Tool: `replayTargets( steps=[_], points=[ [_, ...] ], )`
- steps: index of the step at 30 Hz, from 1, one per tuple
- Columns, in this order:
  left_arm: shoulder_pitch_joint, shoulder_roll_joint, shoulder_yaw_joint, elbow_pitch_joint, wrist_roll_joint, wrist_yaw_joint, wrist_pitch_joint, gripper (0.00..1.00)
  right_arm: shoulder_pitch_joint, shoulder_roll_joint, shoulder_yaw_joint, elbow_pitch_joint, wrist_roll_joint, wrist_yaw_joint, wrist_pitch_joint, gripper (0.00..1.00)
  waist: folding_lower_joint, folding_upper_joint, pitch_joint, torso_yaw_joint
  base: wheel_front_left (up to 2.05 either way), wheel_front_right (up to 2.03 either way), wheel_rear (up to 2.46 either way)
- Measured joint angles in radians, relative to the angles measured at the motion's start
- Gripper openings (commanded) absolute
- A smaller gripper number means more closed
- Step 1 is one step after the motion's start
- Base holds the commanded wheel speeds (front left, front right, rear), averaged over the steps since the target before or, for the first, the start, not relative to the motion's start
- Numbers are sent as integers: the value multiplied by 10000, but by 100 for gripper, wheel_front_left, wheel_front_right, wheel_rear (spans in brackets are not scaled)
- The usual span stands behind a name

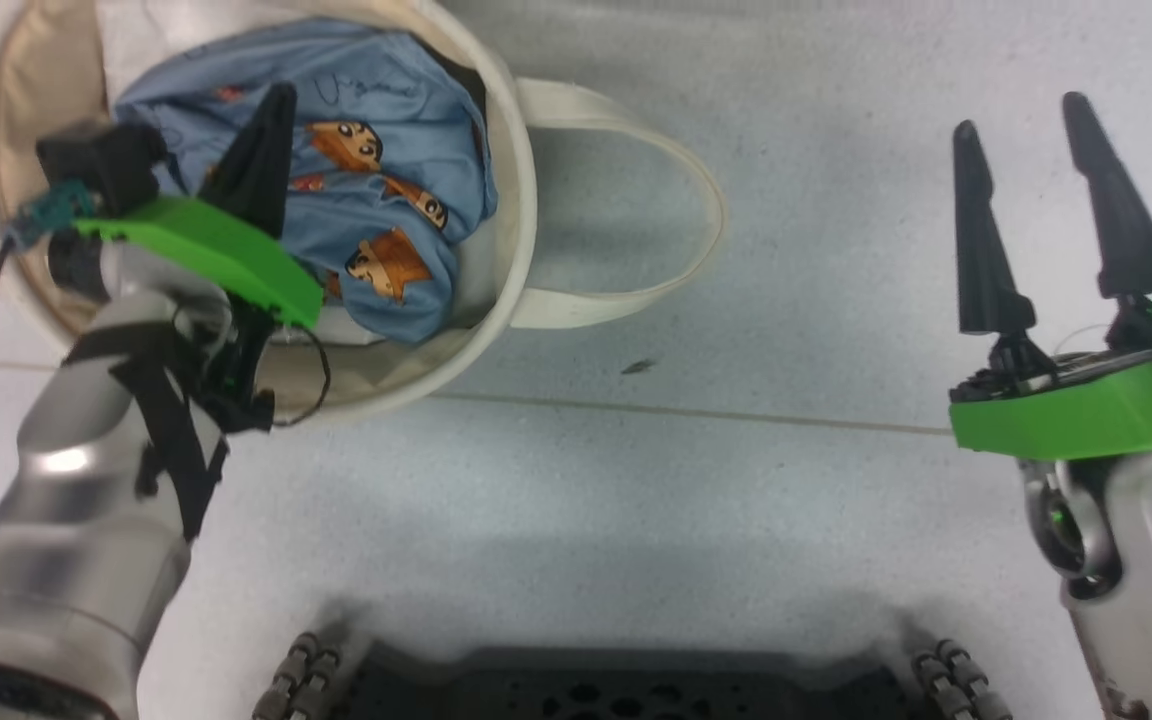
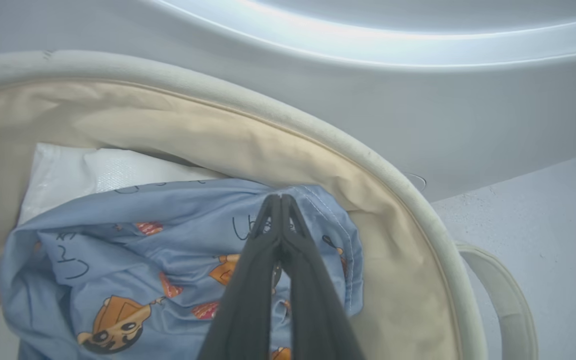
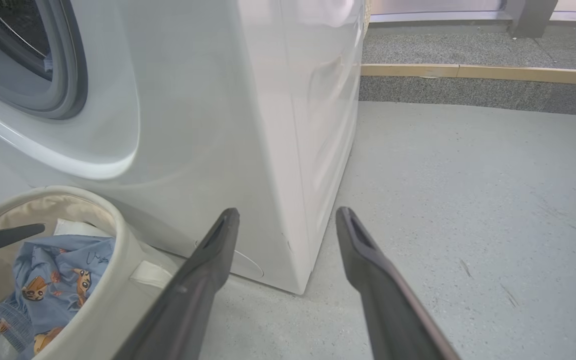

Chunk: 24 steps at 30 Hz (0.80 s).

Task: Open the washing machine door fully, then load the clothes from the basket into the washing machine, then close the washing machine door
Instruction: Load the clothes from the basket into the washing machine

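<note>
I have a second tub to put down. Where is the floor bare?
Bare floor runs from the basket's loop handle across to the right arm, and beside the washing machine's side panel. The basket is crowded: clothes and the left arm's jaws.

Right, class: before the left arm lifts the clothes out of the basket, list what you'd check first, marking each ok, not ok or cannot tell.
1. Grip: left gripper shut on a fold of the clothes: ok.
2. Stray load: white cloth lies aside from that pinch: ok.
3. Lift path: basket rim apart from the fingers: ok.
4. Target: washer open wide enough: cannot tell, though its grey ring looks uncovered.
5. Other arm: right gripper open, apart from the basket: ok.
</note>
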<state>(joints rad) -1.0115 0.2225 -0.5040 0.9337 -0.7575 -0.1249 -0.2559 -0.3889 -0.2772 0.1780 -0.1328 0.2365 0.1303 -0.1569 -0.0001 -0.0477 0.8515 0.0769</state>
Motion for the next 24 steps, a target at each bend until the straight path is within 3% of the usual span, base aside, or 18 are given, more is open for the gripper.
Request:
replayTargets(
  steps=[1,2,3,24],
  points=[
    [139,0,81,-113,71,0,0,0,-16,23,58,130,54,0,-88,100,0,0,-104,-14,0,0,0],
    [280,0,215,-282,113,-2,0,82,-25,50,111,290,107,0,-169,100,1,0,-217,-28,0,0,0],
    [280,0,215,-282,113,-2,0,100,-25,50,111,290,107,0,-169,100,1,0,-217,-28,0,0,0],
    [3898,-6,2999,-3825,2351,0,0,100,-268,127,1452,2585,1526,0,-924,100,-1,0,-3545,-287,0,0,0]
  ],
)
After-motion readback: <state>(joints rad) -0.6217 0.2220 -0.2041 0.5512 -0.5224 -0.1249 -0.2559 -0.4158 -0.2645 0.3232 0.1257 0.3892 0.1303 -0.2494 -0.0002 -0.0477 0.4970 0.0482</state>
